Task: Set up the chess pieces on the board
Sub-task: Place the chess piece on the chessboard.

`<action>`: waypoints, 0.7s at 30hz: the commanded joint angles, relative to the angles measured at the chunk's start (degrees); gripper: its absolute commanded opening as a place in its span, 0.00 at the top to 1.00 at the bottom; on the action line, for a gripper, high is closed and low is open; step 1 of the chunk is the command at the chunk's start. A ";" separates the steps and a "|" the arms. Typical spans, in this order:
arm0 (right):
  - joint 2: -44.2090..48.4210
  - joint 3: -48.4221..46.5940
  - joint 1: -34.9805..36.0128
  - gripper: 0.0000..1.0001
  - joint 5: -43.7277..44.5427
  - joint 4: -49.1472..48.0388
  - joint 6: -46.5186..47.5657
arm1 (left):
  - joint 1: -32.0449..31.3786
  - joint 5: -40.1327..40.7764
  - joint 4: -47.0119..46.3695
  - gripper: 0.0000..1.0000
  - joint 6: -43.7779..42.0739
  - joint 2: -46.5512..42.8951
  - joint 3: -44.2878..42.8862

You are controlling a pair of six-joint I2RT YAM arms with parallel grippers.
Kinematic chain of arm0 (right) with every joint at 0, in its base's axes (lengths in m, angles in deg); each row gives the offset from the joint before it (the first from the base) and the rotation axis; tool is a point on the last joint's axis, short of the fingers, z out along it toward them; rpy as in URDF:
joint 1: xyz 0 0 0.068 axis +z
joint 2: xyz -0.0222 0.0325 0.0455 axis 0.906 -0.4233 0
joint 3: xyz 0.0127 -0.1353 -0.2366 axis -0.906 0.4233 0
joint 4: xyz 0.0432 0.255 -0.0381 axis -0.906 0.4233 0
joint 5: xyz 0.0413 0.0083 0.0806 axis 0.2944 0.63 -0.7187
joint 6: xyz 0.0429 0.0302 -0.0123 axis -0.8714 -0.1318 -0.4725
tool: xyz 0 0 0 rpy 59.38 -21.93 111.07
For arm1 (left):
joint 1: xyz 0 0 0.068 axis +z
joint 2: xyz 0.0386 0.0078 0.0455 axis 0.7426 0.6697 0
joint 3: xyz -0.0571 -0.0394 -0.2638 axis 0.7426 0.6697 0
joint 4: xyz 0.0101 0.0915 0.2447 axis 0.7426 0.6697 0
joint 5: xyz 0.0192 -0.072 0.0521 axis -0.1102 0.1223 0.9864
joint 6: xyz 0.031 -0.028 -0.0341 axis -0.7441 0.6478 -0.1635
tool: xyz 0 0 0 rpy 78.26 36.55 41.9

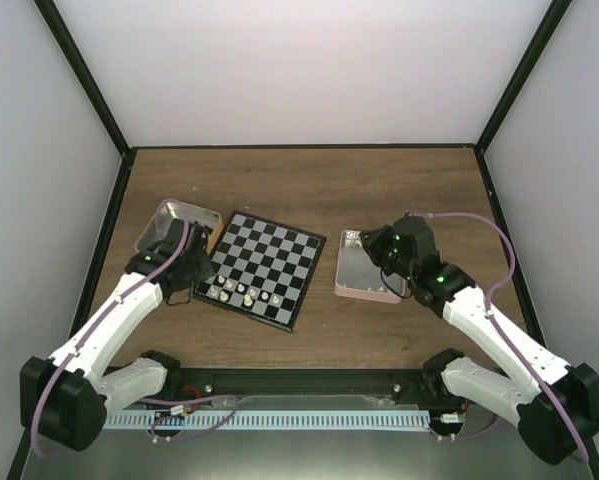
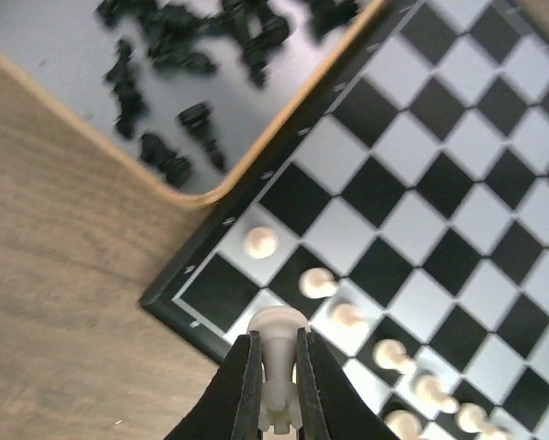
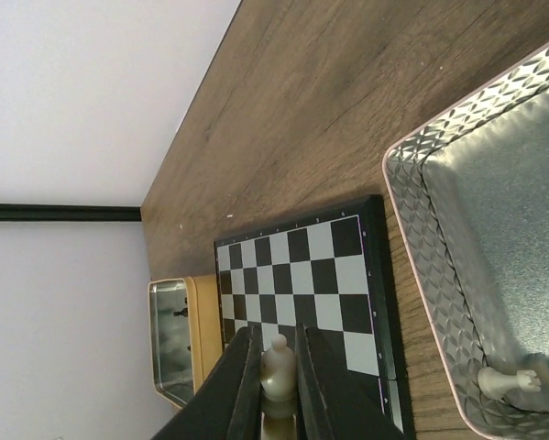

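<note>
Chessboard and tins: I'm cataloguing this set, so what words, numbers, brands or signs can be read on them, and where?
No text is readable in any view.
Board rim: small pale marks beside the squares, too blurred to read.
Gold-rimmed tin and pink-rimmed tin: no label shows.
</note>
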 commanded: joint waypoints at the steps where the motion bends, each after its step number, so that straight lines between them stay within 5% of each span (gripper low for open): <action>1: -0.25 -0.44 0.28 0.92 0.84 -0.67 1.63 | 6.25 -7.10 2.51 0.96 -3.42 2.34 1.39; 10: 0.61 0.76 0.21 0.90 1.02 -1.01 1.28 | 11.80 -17.42 -5.16 0.96 -4.35 10.48 3.43; 21: -0.61 1.30 0.19 0.88 0.34 -2.53 1.21 | 12.19 -9.83 -4.40 0.96 0.39 14.18 3.70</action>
